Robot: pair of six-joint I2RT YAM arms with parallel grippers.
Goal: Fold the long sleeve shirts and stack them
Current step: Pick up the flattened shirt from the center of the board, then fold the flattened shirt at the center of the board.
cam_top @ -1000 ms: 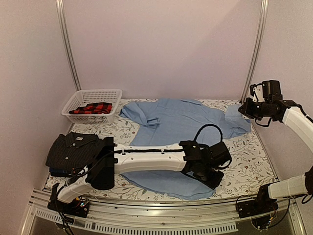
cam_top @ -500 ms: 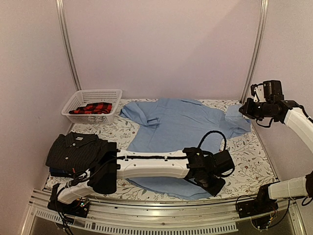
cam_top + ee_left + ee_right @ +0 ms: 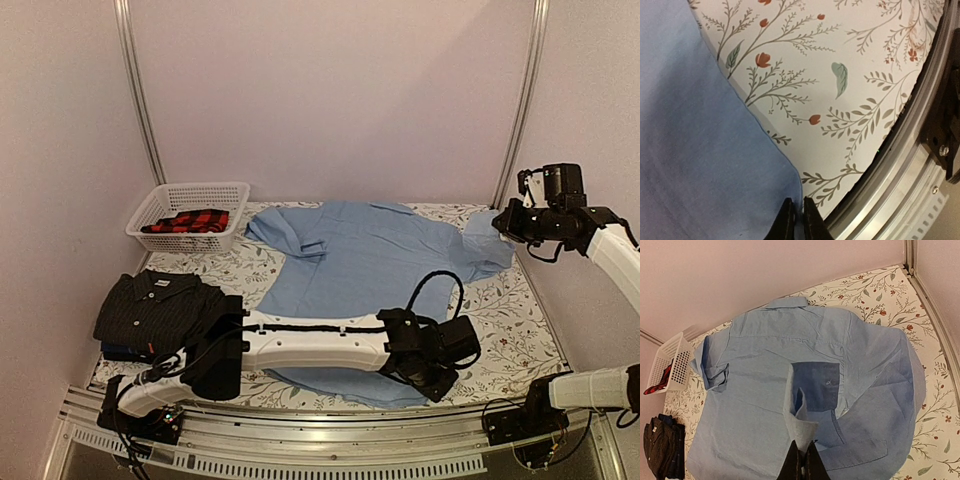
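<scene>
The light blue shirt (image 3: 370, 260) lies spread flat on the flowered table cover, collar toward the back wall. My left gripper (image 3: 438, 385) reaches across to the shirt's near right hem corner. In the left wrist view the gripper (image 3: 799, 221) is shut on that corner of the blue cloth (image 3: 700, 150). My right gripper (image 3: 505, 222) is raised at the back right. In the right wrist view it (image 3: 801, 460) is shut on the sleeve cuff (image 3: 802, 415), held above the shirt (image 3: 760, 370). The black pinstriped shirt (image 3: 150, 305) lies folded at the near left on a dark navy one (image 3: 115, 352).
A white lattice basket (image 3: 190, 205) with a red plaid cloth (image 3: 190, 221) stands at the back left. The metal table rail (image 3: 900, 175) runs close beside the left gripper. Bare flowered cover (image 3: 510, 320) lies right of the shirt.
My left gripper has moved toward the near edge and lower, onto the hem corner. My right gripper has shifted slightly right, still holding the cuff.
</scene>
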